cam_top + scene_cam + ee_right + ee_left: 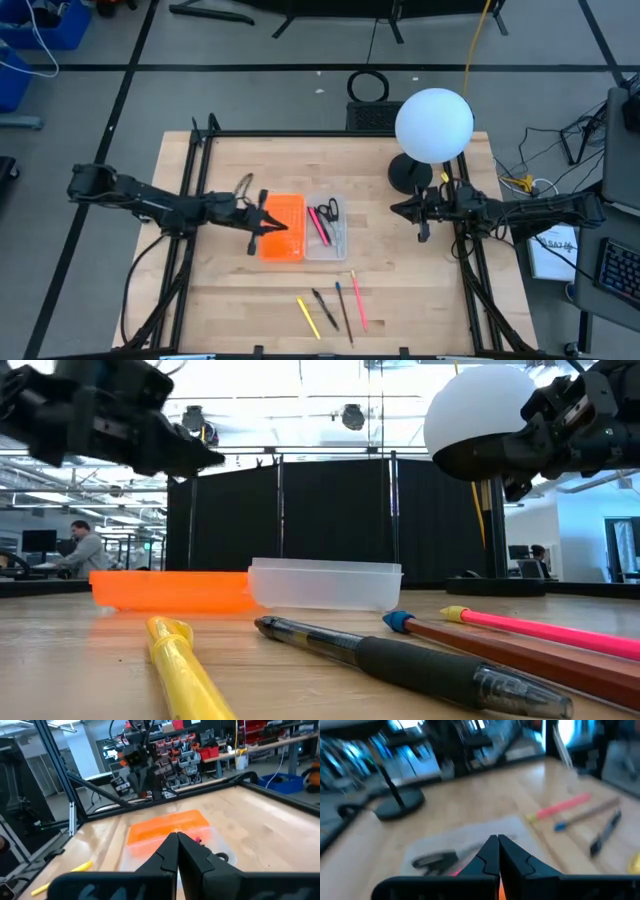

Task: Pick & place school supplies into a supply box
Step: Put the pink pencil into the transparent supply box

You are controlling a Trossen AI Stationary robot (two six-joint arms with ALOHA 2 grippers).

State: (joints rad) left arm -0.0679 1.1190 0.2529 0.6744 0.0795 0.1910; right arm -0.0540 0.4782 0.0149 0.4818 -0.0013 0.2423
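The supply box lies open at the table's middle. Its orange half (282, 228) is on the left and its clear tray (328, 240) on the right. In the tray lie black-handled scissors (329, 210) and a pink pen (318, 226). A yellow pen (308, 317), a black pen (325, 311), a blue-tipped pencil (343, 312) and a pink pencil (358, 300) lie flat near the front edge. My left gripper (287, 224) hangs shut above the orange half, well clear of it (215, 458). My right gripper (395, 208) waits shut to the right of the box, holding nothing.
A lamp with a white globe (433, 125) and a dark round base (409, 173) stands at the far right, close to my right arm. Bare wood lies between the box and the loose pens, and along the table's left side.
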